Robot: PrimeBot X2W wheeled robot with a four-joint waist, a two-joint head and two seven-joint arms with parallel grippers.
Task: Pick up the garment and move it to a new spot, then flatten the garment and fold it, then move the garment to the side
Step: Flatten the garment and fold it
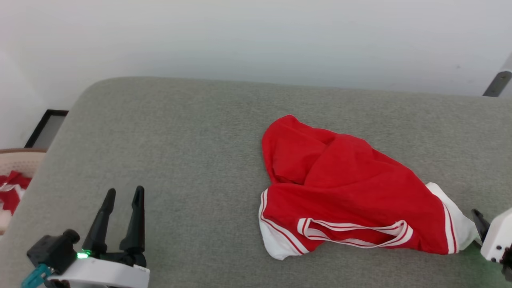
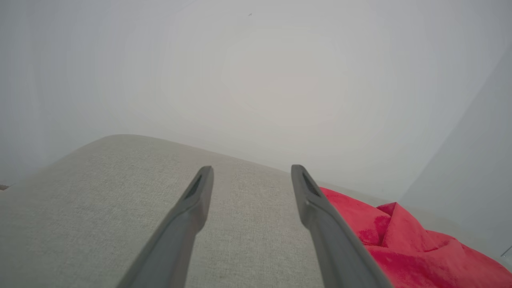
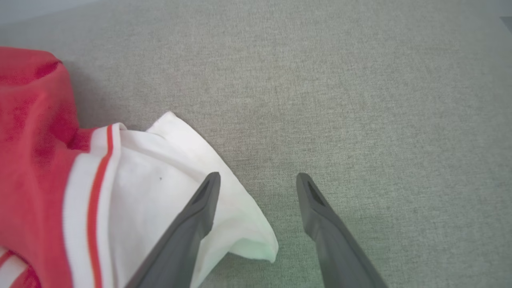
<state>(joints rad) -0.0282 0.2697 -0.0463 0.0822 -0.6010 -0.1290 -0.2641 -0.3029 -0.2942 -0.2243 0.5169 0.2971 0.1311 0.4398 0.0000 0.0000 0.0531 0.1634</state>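
Right gripper [image 3: 258,185]: fingers [image 3: 188,228] spread wide with the tip of the white sleeve end showing in the gap, grey fabric beside it. In the right wrist view the left-hand finger overlaps the white sleeve end [image 3: 168,188]; whether it touches the cloth cannot be told. Left gripper [image 1: 125,194]: fingers likewise spread and empty, well apart from the work. The garment [image 1: 348,188] is held by neither arm. It lies in a crumpled heap at centre-right of the head view, on the grey upholstered cushion [image 1: 180,140], with the body bunched in folds at the top, the striped neckline trim twisted along the lower edge, and one white sleeve end at the lower left of the heap and the other at the lower right. Assessment: flattening has not been done, no fold has been made, and the final move to the side is outstanding. Whether the heap already sits at its new spot cannot be settled from its position alone, though the open fingers beside the sleeve fit either a set-down or an approach. Most of the task remains. Pose: the right arm enters at the lower right corner of the head view, fingers aimed low across the cushion just beside the sleeve. The left arm sits at the lower left, fingers pointing up the frame over bare cushion, with the garment off to its right side. Beyond the cushion's left edge stands a beige basket [image 1: 18,164] holding a red-and-white cloth bundle [image 1: 12,188], not part of the job.
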